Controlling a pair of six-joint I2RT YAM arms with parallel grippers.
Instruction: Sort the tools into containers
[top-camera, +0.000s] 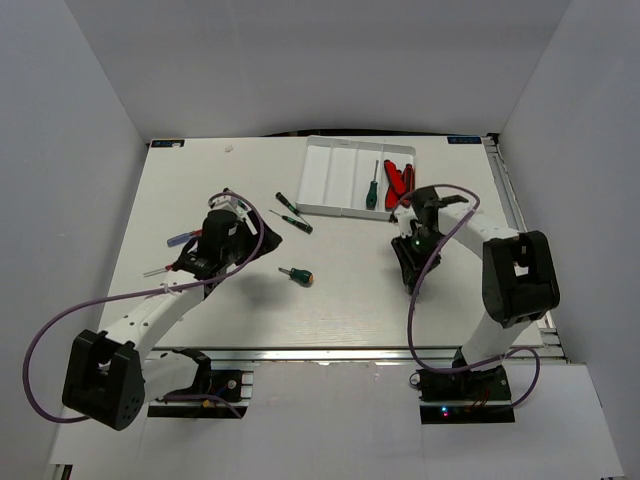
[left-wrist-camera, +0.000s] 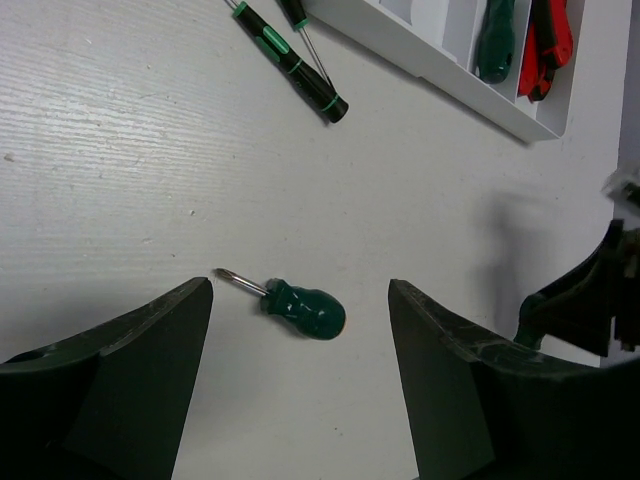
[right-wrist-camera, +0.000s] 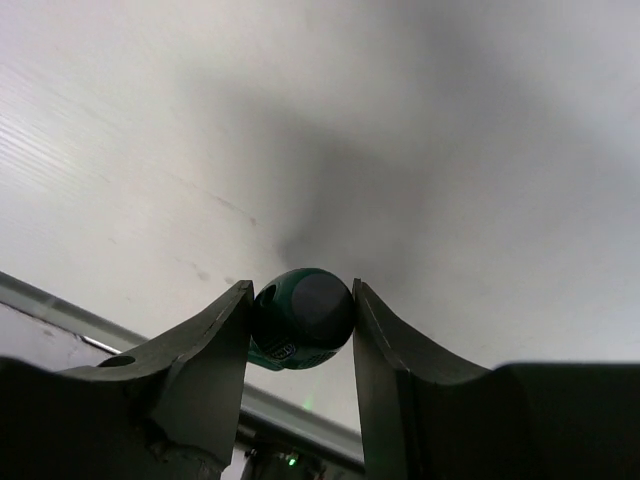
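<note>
My right gripper (right-wrist-camera: 301, 286) is shut on the butt of a green-handled screwdriver (right-wrist-camera: 300, 322), seen end-on between both fingers. In the top view this gripper (top-camera: 405, 262) hangs just below the white tray (top-camera: 331, 175). One tray compartment holds a green screwdriver (top-camera: 372, 190); the compartment to its right holds red-and-black knives (top-camera: 398, 180). My left gripper (left-wrist-camera: 300, 287) is open at the table's left middle (top-camera: 268, 240). A stubby green screwdriver (left-wrist-camera: 305, 311) lies on the table just past its fingertips, untouched, and shows from above too (top-camera: 297, 275).
Two slim green-and-black screwdrivers (top-camera: 290, 203) (top-camera: 292, 222) lie left of the tray's near corner; both show in the left wrist view (left-wrist-camera: 290, 62). Two tiny screwdrivers (top-camera: 182, 238) (top-camera: 155, 270) lie left of the left arm. White walls enclose the table.
</note>
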